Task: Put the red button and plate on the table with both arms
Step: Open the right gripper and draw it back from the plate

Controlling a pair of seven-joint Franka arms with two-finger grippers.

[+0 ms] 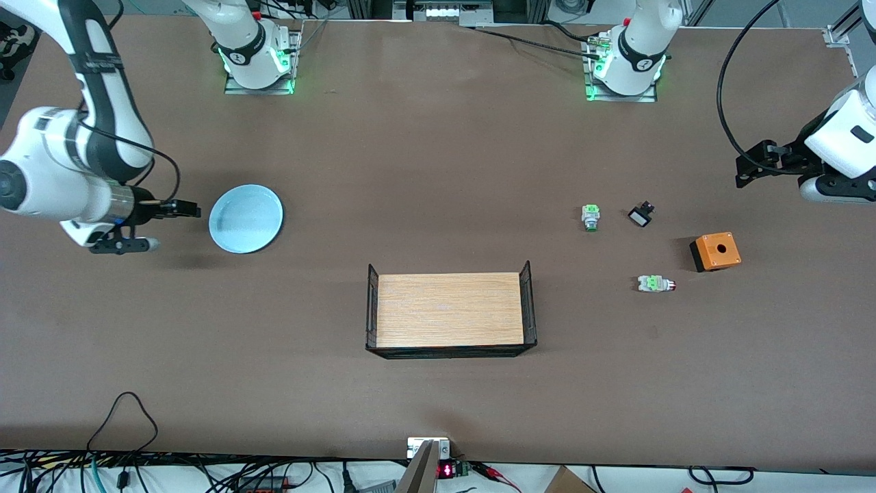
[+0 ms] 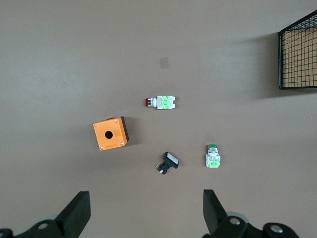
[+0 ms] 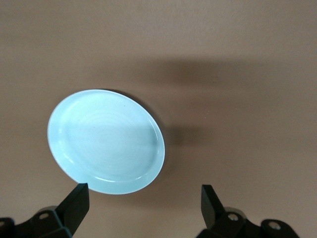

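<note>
The light-blue plate lies flat on the brown table toward the right arm's end. My right gripper hangs just off the plate's rim, open, with only bare table between its fingers. The red button lies on its side on the table toward the left arm's end. My left gripper is open and holds nothing. It hovers over the table near that end, well apart from the button.
A green-capped switch, a small black-and-white part and an orange box lie near the red button. A light-wood tray with black mesh ends stands mid-table, nearer the front camera.
</note>
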